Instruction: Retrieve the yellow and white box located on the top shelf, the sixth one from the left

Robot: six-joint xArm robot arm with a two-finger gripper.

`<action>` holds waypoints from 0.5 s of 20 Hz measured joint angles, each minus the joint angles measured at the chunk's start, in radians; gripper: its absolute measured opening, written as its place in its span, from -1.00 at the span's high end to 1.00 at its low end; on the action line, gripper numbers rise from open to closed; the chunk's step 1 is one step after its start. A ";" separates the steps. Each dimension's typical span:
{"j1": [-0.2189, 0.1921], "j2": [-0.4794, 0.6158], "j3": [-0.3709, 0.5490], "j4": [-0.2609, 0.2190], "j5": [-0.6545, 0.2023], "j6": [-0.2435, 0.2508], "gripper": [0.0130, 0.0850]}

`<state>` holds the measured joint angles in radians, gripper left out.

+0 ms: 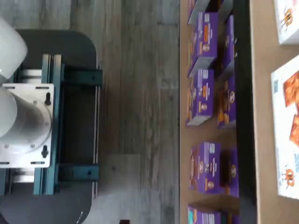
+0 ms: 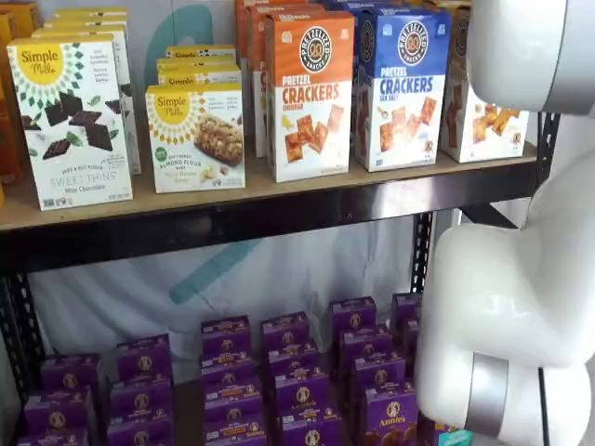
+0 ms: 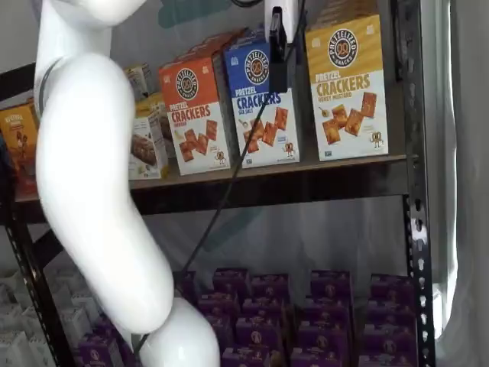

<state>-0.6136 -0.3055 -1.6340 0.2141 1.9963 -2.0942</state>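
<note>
Yellow box: the yellow box [image 3: 348,88] stands up straight on the top shelf [image 3: 344,163], in the upper right of a shelf view. Its top part is yellow and its lower part is white with square orange crackers on it. It is the last box on the right of its row.
Yellow box, other side: in a shelf view it shows at the upper right [image 2: 474,111], partly hidden behind the white arm [image 2: 511,307].
Neighbours: a blue box [image 3: 263,107] stands just left of the yellow box, with a small gap between them. An orange box [image 3: 195,115] stands left of the blue one.
Fingers: the black fingers [image 3: 276,53] hang from the top edge, in front of the blue box and left of the yellow box. They are seen from the side. They are spread wide and hold no box.
Cable: a black cable [image 3: 229,183] runs down from the fingers, across the front of the shelf, toward the lower left.
Far left: white boxes with yellow suns [image 2: 74,121] stand at the upper left of the shelf.
Lower level: many small purple boxes [image 2: 279,372] sit in rows under the top shelf.
Wrist view: it shows purple boxes [image 1: 203,93], a grey wooden floor [image 1: 135,93] and a dark mount [image 1: 70,126] with teal brackets.
</note>
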 joint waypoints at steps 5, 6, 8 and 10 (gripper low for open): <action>-0.012 0.020 -0.033 0.039 0.002 0.007 -1.00; -0.008 0.022 -0.038 0.032 0.001 0.008 -1.00; -0.006 0.029 -0.048 0.031 -0.001 0.010 -1.00; -0.014 0.039 -0.063 0.047 0.000 0.011 -1.00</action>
<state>-0.6273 -0.2665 -1.6974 0.2608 1.9963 -2.0828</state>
